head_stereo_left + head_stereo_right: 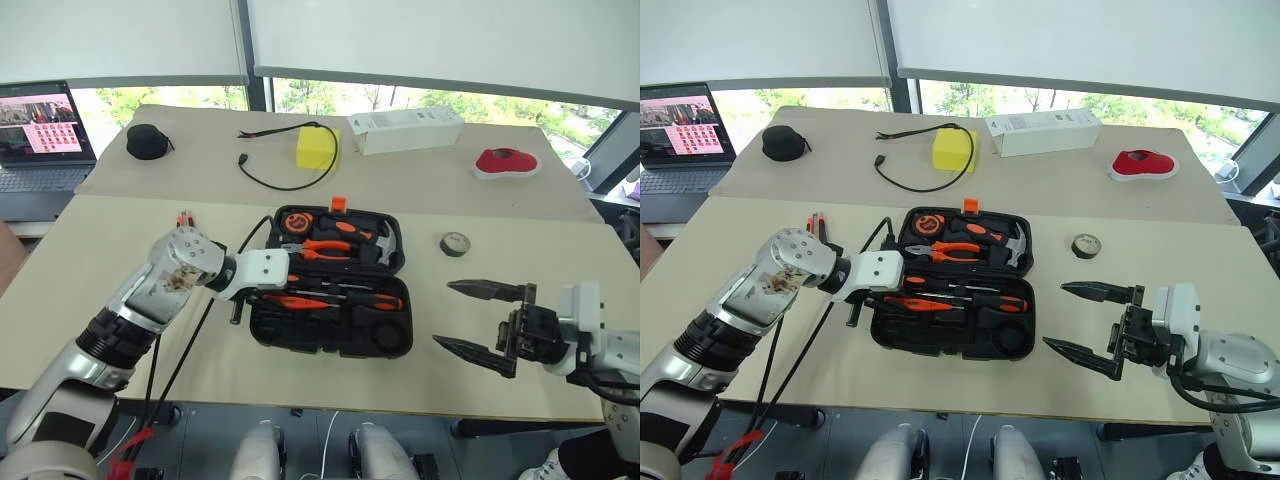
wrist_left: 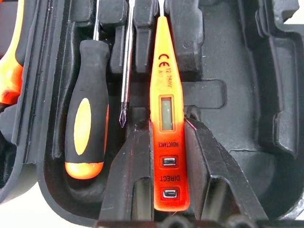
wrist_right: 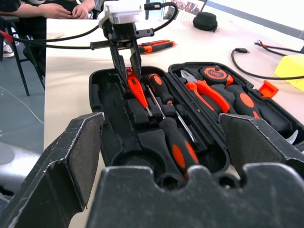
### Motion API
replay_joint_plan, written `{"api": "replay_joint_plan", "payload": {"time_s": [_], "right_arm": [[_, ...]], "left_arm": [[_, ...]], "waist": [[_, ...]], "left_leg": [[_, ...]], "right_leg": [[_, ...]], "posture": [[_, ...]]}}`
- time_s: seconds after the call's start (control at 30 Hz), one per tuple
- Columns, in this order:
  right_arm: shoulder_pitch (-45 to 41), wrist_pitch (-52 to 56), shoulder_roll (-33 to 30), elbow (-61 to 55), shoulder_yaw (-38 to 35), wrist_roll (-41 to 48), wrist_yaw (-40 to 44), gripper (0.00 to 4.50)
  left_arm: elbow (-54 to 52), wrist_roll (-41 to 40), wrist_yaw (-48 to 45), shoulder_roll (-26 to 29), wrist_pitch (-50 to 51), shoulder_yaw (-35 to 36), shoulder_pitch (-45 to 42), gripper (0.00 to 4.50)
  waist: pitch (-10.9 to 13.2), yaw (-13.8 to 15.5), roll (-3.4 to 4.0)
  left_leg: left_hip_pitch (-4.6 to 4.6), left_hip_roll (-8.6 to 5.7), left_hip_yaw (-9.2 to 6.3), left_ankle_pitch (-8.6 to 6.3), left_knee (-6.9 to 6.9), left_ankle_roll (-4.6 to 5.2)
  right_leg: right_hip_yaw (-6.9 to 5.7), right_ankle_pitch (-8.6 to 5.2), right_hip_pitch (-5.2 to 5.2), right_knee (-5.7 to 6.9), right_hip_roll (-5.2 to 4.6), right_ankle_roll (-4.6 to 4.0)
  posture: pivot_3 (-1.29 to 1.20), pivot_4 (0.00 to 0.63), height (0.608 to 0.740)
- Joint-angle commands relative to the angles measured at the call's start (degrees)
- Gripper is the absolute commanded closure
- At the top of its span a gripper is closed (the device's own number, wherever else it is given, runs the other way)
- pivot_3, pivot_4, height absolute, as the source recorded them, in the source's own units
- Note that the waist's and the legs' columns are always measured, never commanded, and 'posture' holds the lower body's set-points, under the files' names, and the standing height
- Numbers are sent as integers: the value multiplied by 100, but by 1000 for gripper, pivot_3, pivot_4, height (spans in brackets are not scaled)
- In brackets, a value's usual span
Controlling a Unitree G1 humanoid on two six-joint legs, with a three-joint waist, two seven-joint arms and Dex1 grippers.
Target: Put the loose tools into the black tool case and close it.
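Right gripper [image 1: 478,322] hovers beside the case [image 1: 330,330], jaws apart. Left gripper [image 2: 164,161] clamps the tester [image 2: 166,114], probably light, rigid and slick; grip its flat body mid-length.

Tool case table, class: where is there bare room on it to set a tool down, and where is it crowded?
Bare tabletop lies left of the black tool case, behind the left arm. A smaller free patch lies between the case and the small black tape roll. It is crowded inside the case, where the left gripper holds the small orange tester screwdriver beside two screwdrivers.
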Motion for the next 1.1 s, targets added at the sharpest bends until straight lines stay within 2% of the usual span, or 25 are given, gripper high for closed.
{"api": "replay_joint_plan", "payload": {"time_s": [0.03, 0.07, 0.1, 0.3, 0.43, 0.57, 0.67, 0.93, 1.1], "right_arm": [[-134, 57, 3, -159, 49, 82, -68, 0], [-144, 55, 7, -153, 61, 75, -71, 0], [-161, 53, 12, -142, 78, 69, -80, 0], [-245, 34, 34, -67, 141, 53, -90, 0], [-313, 55, 9, 17, 158, 45, -49, 0], [-346, 67, 4, 45, 182, 44, -38, 0], [-375, 45, 42, 57, 221, 25, -58, 0], [-357, -30, 107, 41, 232, 0, -114, 0], [-302, -51, 146, -9, 232, -10, -154, 0]], "left_arm": [[-74, 27, -142, 21, 66, -124, 118, 3539], [-111, -76, -137, -14, 102, -48, 146, 3037], [-135, -210, -106, -83, 118, 67, 166, 2909], [-171, -935, -100, -360, -87, 734, 235, 738], [-260, -1467, -311, -281, -267, 1161, 337, 738], [76, -1348, -11, -383, -746, 1361, 423, 738], [552, -1494, 269, -753, -917, 1542, 448, 1469], [1335, -1217, 622, -1162, -1406, 1399, 569, 4424], [1452, -979, 663, -1213, -1671, 1210, 717, 4424]], "waist": [[0, -5, 0], [0, -4, 0], [0, -3, 0], [1, 4, -1], [1, 2, -1], [1, 4, -1], [0, 25, -1], [0, 53, 0], [0, 55, -1]], "left_leg": [[0, 0, -1, 0, 0, 0], [0, 0, -1, 0, 0, 0], [0, 0, -2, 0, 0, 0], [-8, 0, -8, 0, 10, 0], [-7, 0, -11, 0, 14, 0], [-7, 0, -12, 0, 14, 0], [-6, -1, -13, 0, 19, 0], [-8, -1, -13, 0, 27, 0], [-8, -1, -13, 0, 27, 1]], "right_leg": [[0, 0, 0, 0, 0, 0], [0, 0, 0, 0, 0, 0], [0, 0, 0, 0, 0, 0], [-4, 0, -2, 2, -1, 1], [-6, 1, -1, 6, -1, 1], [-6, 1, -1, 6, -1, 1], [-7, 1, 2, 7, -2, 2], [-8, 3, 4, 8, -2, 5], [-8, 4, 4, 9, -1, 4]], "posture": [[0, 150, 740], [0, 150, 740], [0, 150, 740], [0, 150, 740], [0, 150, 740], [0, 150, 740], [0, 150, 740], [0, 150, 740], [0, 150, 740]]}}
